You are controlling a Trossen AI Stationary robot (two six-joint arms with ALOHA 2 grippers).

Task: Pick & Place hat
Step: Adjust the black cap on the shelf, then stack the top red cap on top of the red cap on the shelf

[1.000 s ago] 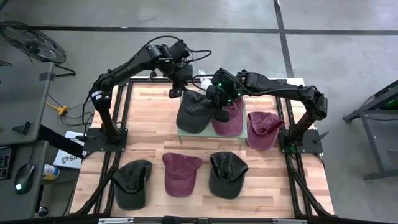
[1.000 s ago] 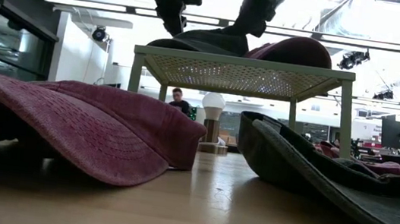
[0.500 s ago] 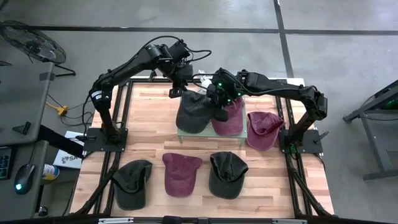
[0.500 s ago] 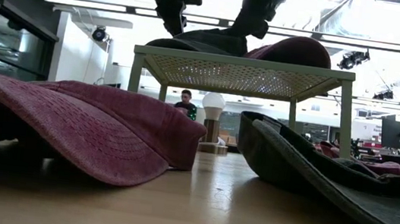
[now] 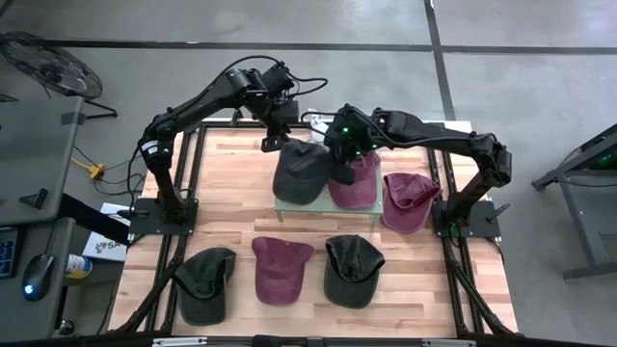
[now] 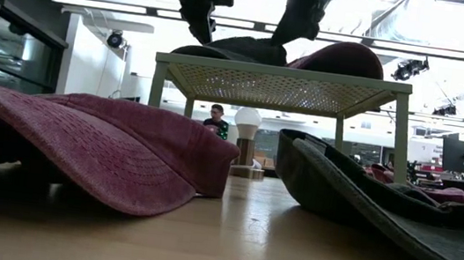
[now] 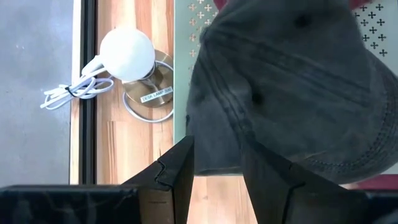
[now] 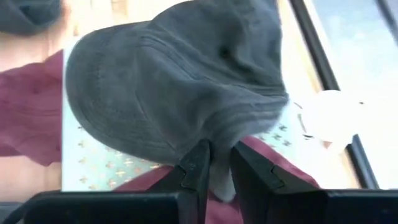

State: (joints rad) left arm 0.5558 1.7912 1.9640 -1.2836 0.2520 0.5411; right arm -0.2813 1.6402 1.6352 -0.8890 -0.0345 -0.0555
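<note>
Two arms meet over a small perforated stand [image 5: 281,203] at upper centre of the high view. On the stand lie a grey cap [image 5: 301,172] and a maroon cap [image 5: 355,183], side by side and touching; the grey one is on the left.

The right gripper [image 8: 214,163] is narrow, its two fingers now slightly open around a fold of the grey cap [image 8: 168,87] at the edge next to the maroon cap [image 8: 28,118]. In the high view this gripper [image 5: 339,152] sits right at the seam between the two caps.

The left gripper [image 7: 214,163] hovers over the grey cap's [image 7: 292,87] far left edge, fingers moderately apart, one over the cloth and one over the wood beside the stand; grip on the cloth cannot be told. In the high view it [image 5: 285,137] is at the cap's upper left.

A white desk lamp [image 7: 129,56] with a coiled cord stands on the table [image 5: 231,193] just behind the stand.

Other caps on the table: a maroon one [image 5: 410,200] right of the stand, and along the lower row a dark one [image 5: 206,283], a maroon one [image 5: 281,269] and a dark one [image 5: 351,270].

In the low view the stand [image 6: 281,87] fills the middle, caps on top, a person [image 6: 215,119] far behind.
</note>
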